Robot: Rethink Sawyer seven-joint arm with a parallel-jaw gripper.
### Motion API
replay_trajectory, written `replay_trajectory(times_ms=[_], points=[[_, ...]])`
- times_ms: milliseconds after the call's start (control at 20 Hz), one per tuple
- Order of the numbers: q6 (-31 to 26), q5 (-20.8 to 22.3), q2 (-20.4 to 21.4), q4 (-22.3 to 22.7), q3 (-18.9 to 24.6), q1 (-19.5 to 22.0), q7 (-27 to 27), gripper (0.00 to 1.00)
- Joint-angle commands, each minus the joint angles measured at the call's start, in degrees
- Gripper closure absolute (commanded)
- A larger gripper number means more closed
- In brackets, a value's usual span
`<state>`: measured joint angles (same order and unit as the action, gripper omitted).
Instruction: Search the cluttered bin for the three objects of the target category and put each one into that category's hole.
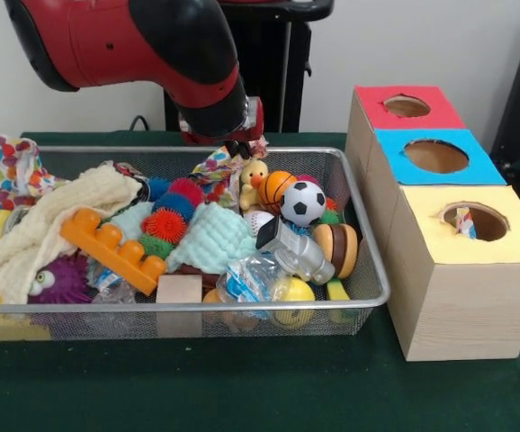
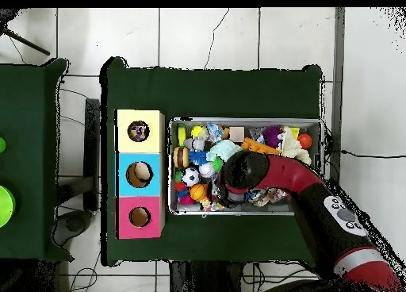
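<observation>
arm (image 1: 152, 54) is reaching down over the wire bin (image 1: 368, 270) behind the toys; end effector (image 1: 227, 142) state: cannot tell. soccer ball (image 1: 303, 202) is sitting beside the basketball (image 1: 275, 187).
overhead: arm is covering the bin's middle; boxes (image 2: 139, 174) are standing just beside the bin.

Counted: one wire bin (image 1: 368, 297), three boxes—red (image 1: 379, 112), blue (image 1: 395, 171), yellow (image 1: 462, 288)—three holes, one orange brick (image 1: 112, 247), one soccer ball (image 1: 303, 202).

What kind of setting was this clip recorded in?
Probably a robotics lab: a robot arm over a green-covered table, a wire basket of toys, three coloured boxes with holes, and a tiled floor.
</observation>
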<state>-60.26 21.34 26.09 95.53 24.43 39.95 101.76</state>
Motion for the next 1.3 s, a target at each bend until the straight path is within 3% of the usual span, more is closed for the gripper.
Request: replay_trajectory(times_ms=[50, 600, 1150, 1300], points=[[-7.19, -5.61, -0.52, -8.45, 5.23, -0.08, -4.16, 1.00], [-11.50, -9.22, -0.97, -14.46, 3.09, -4.35, 1.67, 1.00], [-10.24, -16.53, 1.36, -12.01, 0.89, -7.68, 8.50, 1.00], [-11.18, -16.38, 1.59, -12.35, -0.17, -9.49, 8.68, 1.00]])
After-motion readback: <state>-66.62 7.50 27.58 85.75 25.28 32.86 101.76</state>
